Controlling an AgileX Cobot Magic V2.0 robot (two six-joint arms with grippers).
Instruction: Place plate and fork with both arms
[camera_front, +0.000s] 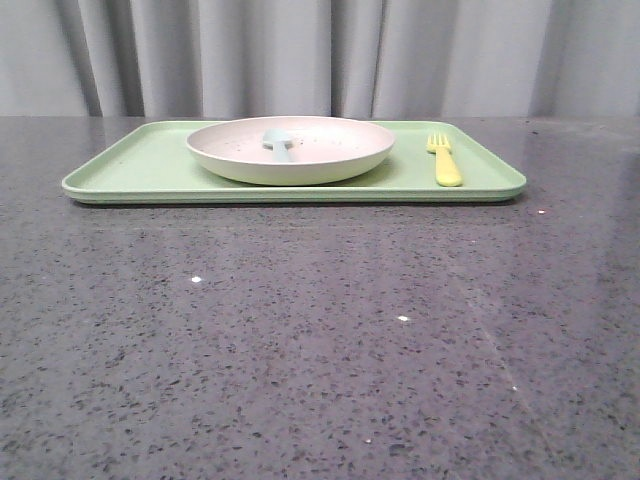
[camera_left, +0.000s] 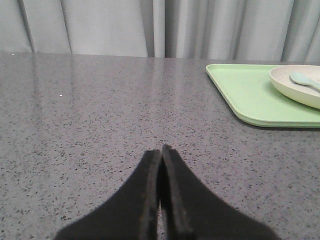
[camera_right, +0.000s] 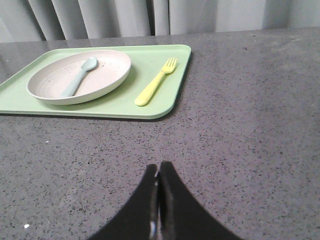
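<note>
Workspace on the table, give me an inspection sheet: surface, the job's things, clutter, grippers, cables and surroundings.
Surface: dark grey speckled stone-look tabletop, glossy.
Job's things: round off-white speckled plate sits on the flat rectangular light-green tray; small yellow plastic fork lies on the tray beside the plate, on the robot's right, apart from it.
Clutter: pale blue-grey spoon lies inside the plate.
Grippers: left gripper and right gripper both shut, holding nothing, above bare tabletop short of the tray.
Cables: nothing seen.
Surroundings: grey pleated curtain behind the table.
</note>
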